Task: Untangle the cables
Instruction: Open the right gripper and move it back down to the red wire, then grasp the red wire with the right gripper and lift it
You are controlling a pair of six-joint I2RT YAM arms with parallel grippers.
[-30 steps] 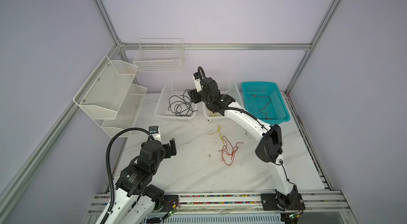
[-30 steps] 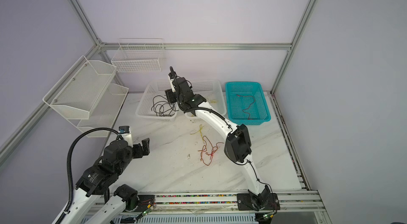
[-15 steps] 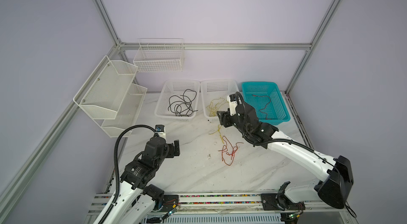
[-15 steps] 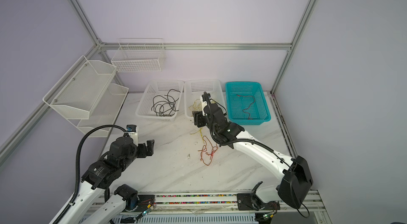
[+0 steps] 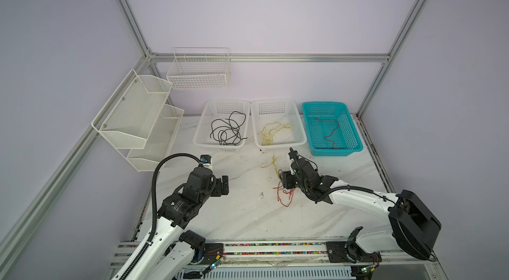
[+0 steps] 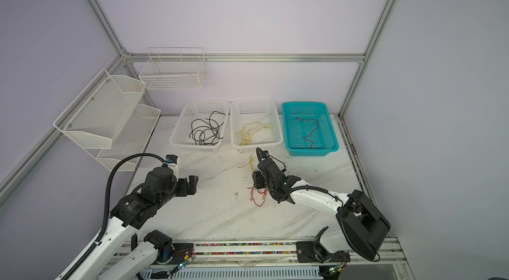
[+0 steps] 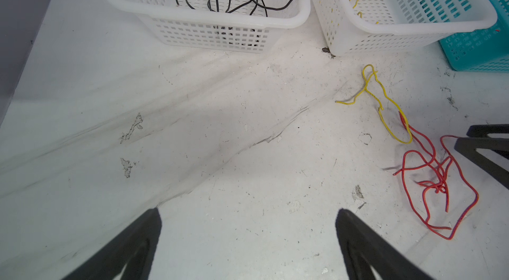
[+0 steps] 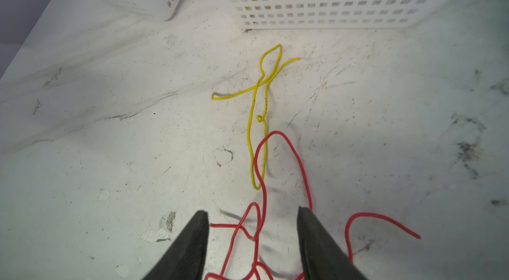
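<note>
Checking progress from my station, I am finding most of the sorting done. The black cables (image 5: 227, 130) are lying in the left white basket (image 5: 217, 147), the yellow cables (image 5: 272, 131) in the middle white basket (image 5: 281, 146), and one red cable (image 5: 329, 132) in the teal basket (image 5: 337, 152).

Two pieces are waiting on the counter (image 5: 248, 218), just in front of the middle basket: a loose yellow cable (image 8: 249, 138) and a knotted red cable (image 7: 438, 187). In the right wrist view a red loop is crossing the near end of the yellow loop. I am judging them to be hooked together there, though I cannot tell whether they are truly linked or merely overlapping.

The right end effector (image 8: 252, 214) is hovering low over the red tangle. Its jaws are standing partly apart with red strands running between them, and nothing is pinched. The left end effector (image 7: 248, 211) is waiting spread wide over bare counter, well apart from both cables and holding nothing.

I am reckoning what is left as separating these two cables, loosening the red knot, and dropping each piece into its matching basket.
</note>
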